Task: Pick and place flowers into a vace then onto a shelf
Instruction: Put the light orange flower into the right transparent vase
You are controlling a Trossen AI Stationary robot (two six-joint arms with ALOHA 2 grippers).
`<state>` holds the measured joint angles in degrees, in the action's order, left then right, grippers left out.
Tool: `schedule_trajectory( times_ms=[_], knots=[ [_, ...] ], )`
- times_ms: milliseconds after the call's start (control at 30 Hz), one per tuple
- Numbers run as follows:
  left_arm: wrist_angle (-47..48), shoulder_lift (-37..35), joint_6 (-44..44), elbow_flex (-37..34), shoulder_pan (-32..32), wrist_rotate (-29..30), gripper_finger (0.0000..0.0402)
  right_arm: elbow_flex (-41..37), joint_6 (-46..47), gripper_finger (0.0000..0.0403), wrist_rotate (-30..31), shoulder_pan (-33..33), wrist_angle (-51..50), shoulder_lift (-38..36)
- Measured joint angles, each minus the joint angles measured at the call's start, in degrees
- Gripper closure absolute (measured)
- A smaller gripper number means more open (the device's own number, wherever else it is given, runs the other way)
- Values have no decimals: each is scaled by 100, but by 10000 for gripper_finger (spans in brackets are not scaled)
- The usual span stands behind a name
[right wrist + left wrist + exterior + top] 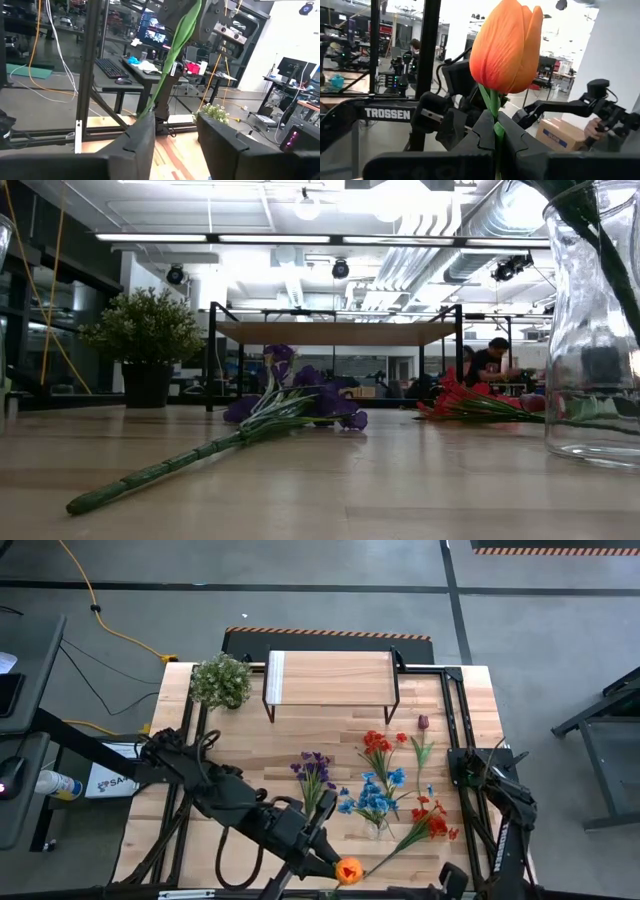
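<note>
While your left gripper [495,137] clamps the orange tulip [506,47] just under its bloom at the table's near edge, the right gripper [175,135] stands parted beside the green stem [172,60] — light, floppy (take it mid-stem).

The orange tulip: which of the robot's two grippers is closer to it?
Left. The left gripper is clamped on the orange tulip just under its bloom; the right gripper stands open farther along its stem.

Even overhead light, soft faint shadows on table [250,740]. Low view: ceiling light strips [300,238] glare white, near tabletop blurred, glass vase [592,330] out of focus at edge. Left wrist view: background blown out behind sharp orange tulip [506,47].
</note>
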<state>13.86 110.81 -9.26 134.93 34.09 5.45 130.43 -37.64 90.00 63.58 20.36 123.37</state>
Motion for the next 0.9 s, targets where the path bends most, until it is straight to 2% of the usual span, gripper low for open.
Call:
schedule_trajectory(
  times_ms=[333, 900],
  knots=[
    [-42, 102, 49, -4, -35, -28, 371, 0, -79, 223, 0, -253, 31, 0],
    [3, 102, 516, -4, -34, -50, 371, 0, -1, 221, -333, -487, 181, -2]
  ],
)
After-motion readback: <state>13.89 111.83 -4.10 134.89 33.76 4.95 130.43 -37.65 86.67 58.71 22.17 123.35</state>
